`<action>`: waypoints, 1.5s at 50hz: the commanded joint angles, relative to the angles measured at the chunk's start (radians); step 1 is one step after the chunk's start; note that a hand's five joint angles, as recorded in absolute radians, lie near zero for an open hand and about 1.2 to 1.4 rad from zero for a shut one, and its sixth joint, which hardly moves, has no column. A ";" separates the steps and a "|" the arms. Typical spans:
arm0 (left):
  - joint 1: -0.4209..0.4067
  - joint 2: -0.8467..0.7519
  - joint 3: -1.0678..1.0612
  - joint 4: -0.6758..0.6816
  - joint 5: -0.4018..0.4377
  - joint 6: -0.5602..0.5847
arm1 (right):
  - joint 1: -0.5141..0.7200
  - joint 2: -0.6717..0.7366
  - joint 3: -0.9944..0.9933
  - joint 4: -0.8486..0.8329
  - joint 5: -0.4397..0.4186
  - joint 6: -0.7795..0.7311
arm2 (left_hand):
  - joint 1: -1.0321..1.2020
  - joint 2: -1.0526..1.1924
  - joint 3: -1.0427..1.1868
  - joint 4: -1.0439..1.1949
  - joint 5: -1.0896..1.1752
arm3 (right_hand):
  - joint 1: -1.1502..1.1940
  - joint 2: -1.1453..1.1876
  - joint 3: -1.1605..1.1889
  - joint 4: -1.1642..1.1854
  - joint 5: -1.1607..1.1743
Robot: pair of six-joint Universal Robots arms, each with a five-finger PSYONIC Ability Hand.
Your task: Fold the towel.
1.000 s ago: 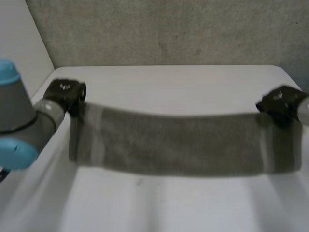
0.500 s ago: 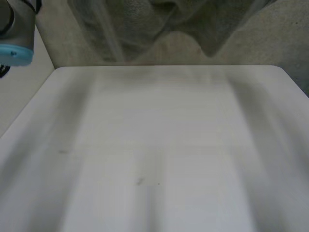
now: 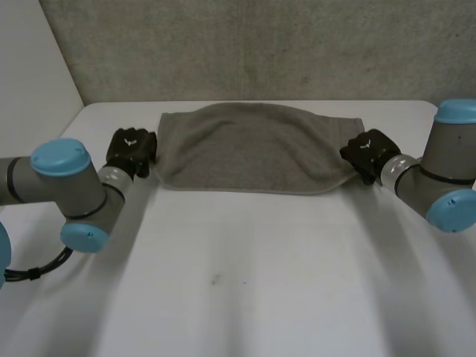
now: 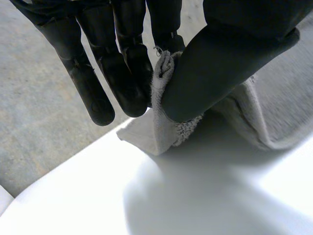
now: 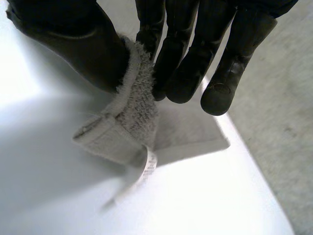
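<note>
a: dropped back down since half a second ago, when hanging high above the far edge. now lying spread along the far part of the white table: towel, grey.

b: held at both ends?

a: yes. left end clamped by the left hand, a bunched corner pinched between thumb and fingers. right end clamped by the right hand, the same pinch on a doubled corner.

b: anything to read?

a: small white tag hanging off the corner under the right thumb, too blurred to read. pale mark on the back of each hand, not legible either.
</note>
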 commanded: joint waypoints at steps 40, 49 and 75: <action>0.081 0.250 -0.147 -0.221 -0.021 0.068 | -0.080 -0.187 0.134 0.264 0.039 -0.105 | 0.188 0.178 0.179 0.176 0.186 | 0.062 0.060 0.060 0.054 0.043; 0.017 -0.010 0.247 -0.336 -0.044 0.060 | -0.032 0.028 -0.129 0.178 0.126 -0.026 | 0.188 0.178 0.179 0.176 0.186 | 0.062 0.060 0.060 0.054 0.043; -0.040 -0.425 0.899 -0.514 -0.112 0.062 | 0.006 0.338 -0.590 0.144 0.286 -0.031 | -0.950 -0.961 -0.959 -0.962 -0.952 | -1.160 -1.161 -1.162 -1.168 -1.179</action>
